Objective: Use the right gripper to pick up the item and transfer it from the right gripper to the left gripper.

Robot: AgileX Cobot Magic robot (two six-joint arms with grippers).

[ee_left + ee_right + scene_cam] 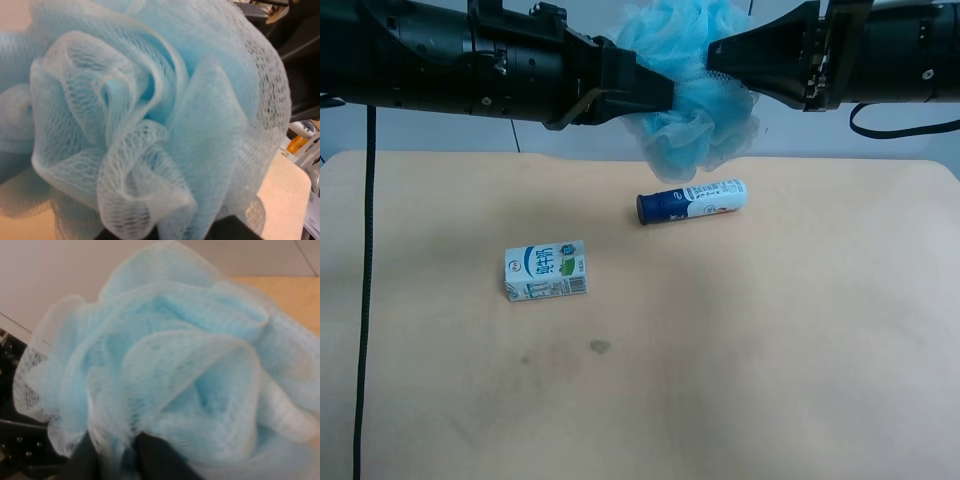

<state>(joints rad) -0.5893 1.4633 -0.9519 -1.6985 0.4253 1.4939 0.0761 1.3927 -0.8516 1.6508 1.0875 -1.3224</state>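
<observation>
A light blue mesh bath puff hangs high above the tan table, between two black arms. The gripper of the arm at the exterior high view's left pinches the puff's side, its fingers converged on the mesh. The gripper of the arm at that view's right grips the puff's upper part. In the right wrist view the puff fills the frame, with mesh pinched in the right gripper. In the left wrist view the puff hides most of the left gripper.
A blue and white milk carton lies on the table left of centre. A white tube with a dark blue cap lies below the puff. A black cable hangs at the left edge. A small dark stain marks the tabletop.
</observation>
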